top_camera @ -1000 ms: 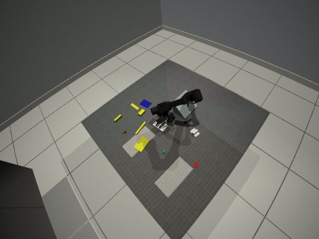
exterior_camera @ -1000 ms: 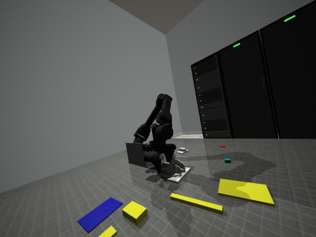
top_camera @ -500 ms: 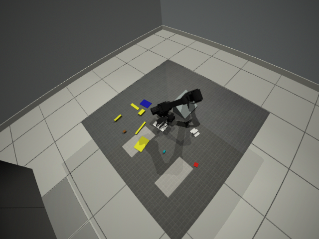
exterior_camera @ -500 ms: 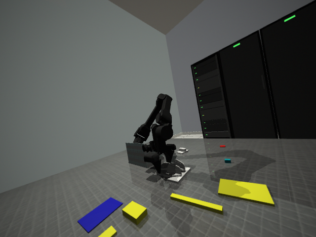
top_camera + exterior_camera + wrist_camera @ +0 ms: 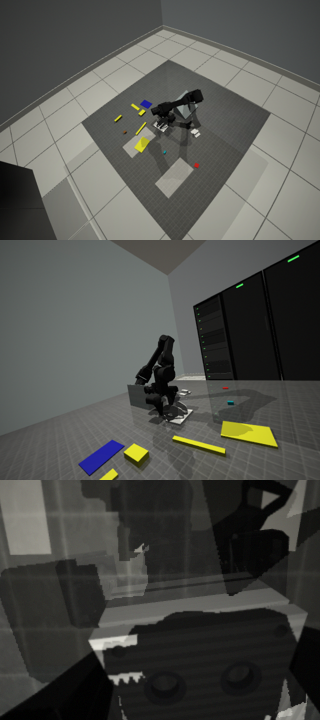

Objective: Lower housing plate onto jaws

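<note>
My gripper (image 5: 162, 124) (image 5: 169, 413) (image 5: 193, 641) points down and is shut on the housing plate (image 5: 210, 642), with a dark finger at each side edge in the wrist view. The plate shows two large round bores and small corner holes, and is mostly in shadow. A light ledge (image 5: 190, 585) shows beyond its far edge. In the top and exterior views a white plate (image 5: 178, 420) lies low under the fingers; I cannot tell there which layer it is. The jaws and stubs are hidden in the wrist view, so I cannot tell whether the housing plate touches the stubs.
Near the arm stand a grey-green box (image 5: 184, 112) (image 5: 139, 396) and small white pieces (image 5: 195, 132) (image 5: 184, 392). A long yellow bar (image 5: 140, 128) (image 5: 199, 445), a yellow slab (image 5: 139, 146) (image 5: 261, 437), a blue plate (image 5: 146, 104) (image 5: 101, 457) and a teal block (image 5: 164, 152) (image 5: 230, 403) lie around.
</note>
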Controlling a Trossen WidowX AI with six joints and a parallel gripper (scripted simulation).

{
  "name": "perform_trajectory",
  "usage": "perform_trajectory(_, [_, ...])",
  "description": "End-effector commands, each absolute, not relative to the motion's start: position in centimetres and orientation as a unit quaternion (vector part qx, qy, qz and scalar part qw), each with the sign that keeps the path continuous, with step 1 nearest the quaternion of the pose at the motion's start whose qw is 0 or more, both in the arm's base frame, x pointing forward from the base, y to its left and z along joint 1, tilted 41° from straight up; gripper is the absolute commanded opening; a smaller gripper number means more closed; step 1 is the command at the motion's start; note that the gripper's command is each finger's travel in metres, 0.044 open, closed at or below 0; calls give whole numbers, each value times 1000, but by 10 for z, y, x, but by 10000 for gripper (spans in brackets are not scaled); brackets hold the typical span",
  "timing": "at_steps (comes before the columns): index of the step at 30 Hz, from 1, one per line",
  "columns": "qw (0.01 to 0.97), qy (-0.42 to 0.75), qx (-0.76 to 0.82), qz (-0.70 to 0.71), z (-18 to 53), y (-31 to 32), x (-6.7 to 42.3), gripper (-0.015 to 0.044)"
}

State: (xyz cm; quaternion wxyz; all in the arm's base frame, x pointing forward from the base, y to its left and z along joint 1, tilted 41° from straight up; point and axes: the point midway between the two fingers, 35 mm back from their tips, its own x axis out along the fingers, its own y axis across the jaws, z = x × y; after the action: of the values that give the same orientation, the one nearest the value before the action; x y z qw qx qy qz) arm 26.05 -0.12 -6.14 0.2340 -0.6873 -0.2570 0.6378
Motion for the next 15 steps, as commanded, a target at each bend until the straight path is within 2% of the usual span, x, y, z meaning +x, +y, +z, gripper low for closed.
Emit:
perform_trajectory(1, [233,-259,-687,638,-63,2,262,351])
perform_trajectory(11, [233,-259,-687,638,-63,2,262,351])
perform_trajectory(14, [235,-257,-687,637,-61,-1,261,430])
perform_trajectory(15, [235,-257,-687,637,-61,-1,261,440])
